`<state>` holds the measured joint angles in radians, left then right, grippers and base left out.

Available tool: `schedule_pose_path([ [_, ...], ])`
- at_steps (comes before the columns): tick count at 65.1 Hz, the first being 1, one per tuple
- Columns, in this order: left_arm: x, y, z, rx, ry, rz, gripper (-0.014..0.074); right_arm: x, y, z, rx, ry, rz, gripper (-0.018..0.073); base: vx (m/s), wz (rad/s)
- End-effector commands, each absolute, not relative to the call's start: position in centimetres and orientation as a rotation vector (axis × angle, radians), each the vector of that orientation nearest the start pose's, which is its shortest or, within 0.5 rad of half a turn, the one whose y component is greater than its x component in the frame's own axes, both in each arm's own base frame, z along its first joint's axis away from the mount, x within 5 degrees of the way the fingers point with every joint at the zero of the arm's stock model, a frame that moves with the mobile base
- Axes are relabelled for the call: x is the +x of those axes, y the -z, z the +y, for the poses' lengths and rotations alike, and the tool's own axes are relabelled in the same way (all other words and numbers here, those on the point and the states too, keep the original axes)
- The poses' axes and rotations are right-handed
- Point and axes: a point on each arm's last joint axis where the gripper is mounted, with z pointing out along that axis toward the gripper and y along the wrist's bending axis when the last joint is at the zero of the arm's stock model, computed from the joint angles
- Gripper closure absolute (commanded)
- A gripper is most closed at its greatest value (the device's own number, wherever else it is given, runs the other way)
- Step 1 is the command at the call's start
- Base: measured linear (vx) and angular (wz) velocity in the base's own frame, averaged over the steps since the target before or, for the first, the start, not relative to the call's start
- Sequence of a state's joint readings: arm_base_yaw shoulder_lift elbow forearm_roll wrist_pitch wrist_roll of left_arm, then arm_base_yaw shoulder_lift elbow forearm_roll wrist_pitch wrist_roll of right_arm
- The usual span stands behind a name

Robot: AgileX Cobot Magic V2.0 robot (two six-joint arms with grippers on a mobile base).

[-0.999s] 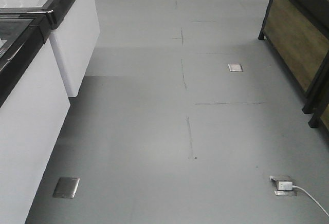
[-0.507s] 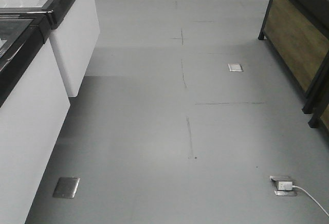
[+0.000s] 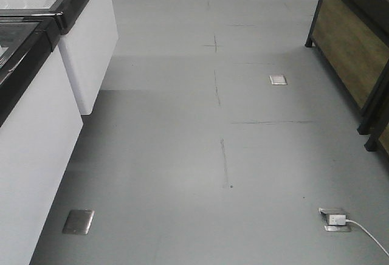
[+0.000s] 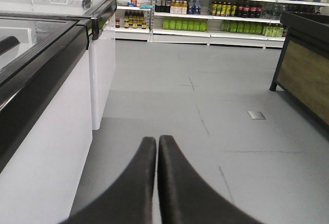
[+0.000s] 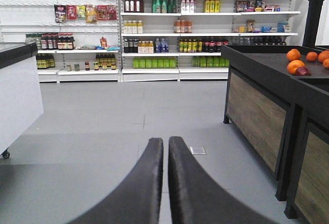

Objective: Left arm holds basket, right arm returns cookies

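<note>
Neither the basket nor the cookies show in any view. In the left wrist view my left gripper (image 4: 157, 138) is shut, its two black fingers pressed together with nothing between them, pointing down the grey aisle. In the right wrist view my right gripper (image 5: 165, 140) is shut too, empty, with only a thin slit between its fingers, aimed at the far shelves. No arm or gripper appears in the front-facing view.
White chest freezers (image 3: 42, 113) with black rims line the left of the aisle. A dark wooden produce stand (image 5: 267, 100) with oranges (image 5: 295, 64) stands on the right. Stocked shelves (image 5: 169, 29) close the far end. Floor sockets (image 3: 335, 219) and a white cable lie low on the right.
The front view has not moved; the floor marks sit where they were before. Nothing has changed.
</note>
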<state>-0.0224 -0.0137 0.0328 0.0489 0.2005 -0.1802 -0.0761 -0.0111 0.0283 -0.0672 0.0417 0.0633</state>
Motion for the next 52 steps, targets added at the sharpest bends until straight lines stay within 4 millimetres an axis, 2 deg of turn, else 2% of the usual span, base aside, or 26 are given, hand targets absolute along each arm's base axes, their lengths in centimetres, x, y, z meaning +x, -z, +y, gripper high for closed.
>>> schedule_pose_path([
  [1, 5.5, -20.1, -0.1, -0.092, 0.127, 1.592, 0.0602, 5.6, -20.2, -0.4, 0.044, 0.077, 1.475, 0.0566, 0.0, 0.0],
  [18, 5.5, -20.2, -0.1, -0.083, 0.12, 1.581, 0.0602, 5.6, -20.2, -0.4, 0.044, 0.077, 1.475, 0.0566, 0.0, 0.0],
  [27, 5.4, -21.1, -0.1, -0.074, 0.119, 1.521, 0.0602, 5.6, -20.2, -0.4, 0.044, 0.077, 1.475, 0.0566, 0.0, 0.0],
  [32, 5.2, -22.2, -0.1, -0.074, 0.125, 1.475, 0.0602, 5.6, -20.2, -0.4, 0.044, 0.077, 1.475, 0.0566, 0.0, 0.0],
  [42, 4.6, -25.8, -0.1, -0.055, 0.112, 1.381, 0.0602, 5.6, -20.2, -0.4, 0.044, 0.077, 1.473, 0.0566, 0.0, 0.0],
  [52, 5.0, -29.3, -0.1, -0.044, 0.097, 1.377, 0.0602, 5.6, -20.2, -0.4, 0.044, 0.077, 1.473, 0.0566, 0.0, 0.0],
])
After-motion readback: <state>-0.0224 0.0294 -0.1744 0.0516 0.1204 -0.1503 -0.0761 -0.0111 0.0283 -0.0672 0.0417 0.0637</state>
